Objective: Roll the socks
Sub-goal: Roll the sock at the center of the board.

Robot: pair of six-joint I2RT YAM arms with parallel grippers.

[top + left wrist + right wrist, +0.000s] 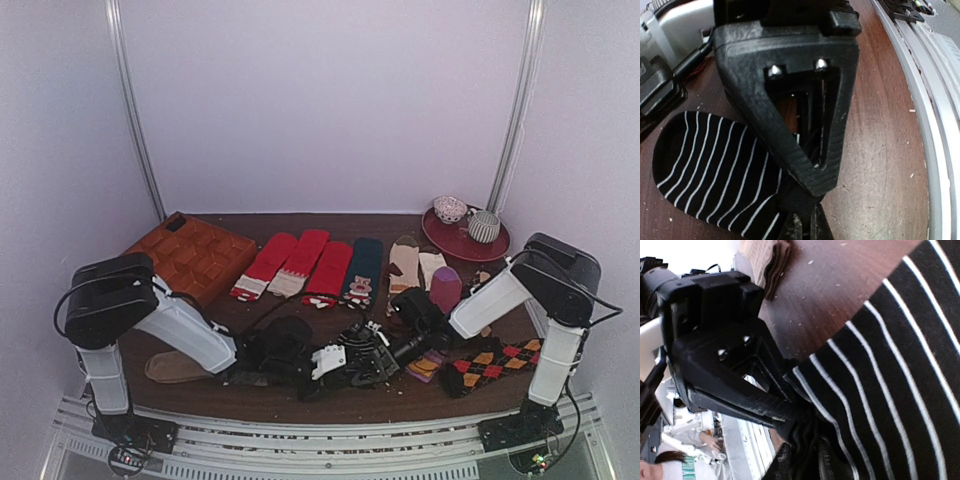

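Note:
A black sock with thin white stripes point(353, 371) lies near the table's front edge, between my two arms. In the left wrist view the sock point(705, 165) spreads out to the left. My left gripper point(805, 227) is shut on a bunched edge of it. My right gripper point(820, 182) pinches the same fold from the opposite side. In the right wrist view my right gripper point(802, 465) is shut on gathered black cloth of the sock point(890, 365), and my left gripper point(785, 415) is tip to tip with it. In the top view the left gripper point(335, 367) and right gripper point(368, 360) meet over the sock.
A tan sock point(175, 367) lies front left and an argyle sock point(495, 365) front right. Red socks point(300, 262), a teal sock point(362, 270), a cream sock point(405, 265) and a purple sock point(445, 288) lie behind. A brown tray point(195, 255) is back left, a red plate point(465, 240) back right.

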